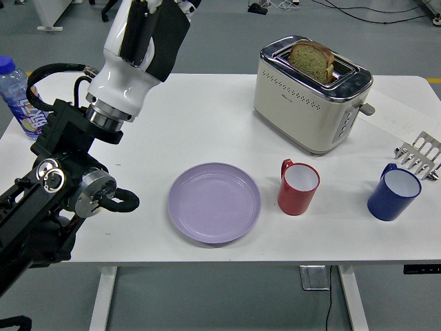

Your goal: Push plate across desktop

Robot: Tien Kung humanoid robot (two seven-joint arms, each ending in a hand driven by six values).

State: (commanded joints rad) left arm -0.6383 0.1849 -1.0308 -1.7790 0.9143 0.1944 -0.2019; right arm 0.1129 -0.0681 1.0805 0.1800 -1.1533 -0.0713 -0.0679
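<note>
A lilac plate (214,202) lies flat on the white table (193,117), near the front edge and a little left of centre. My left arm (131,62) comes in from the lower left and rises over the table's left part, well above and to the left of the plate. Its hand (165,27) is up at the picture's top edge and is partly cut off there. Nothing touches the plate. My right arm is out of view.
A red mug (298,186) stands just right of the plate, a blue mug (393,193) further right. A cream toaster (310,93) holding a slice of bread (311,61) stands at the back right. A metal rack (418,155) is at the right edge, a water bottle (19,100) at the far left.
</note>
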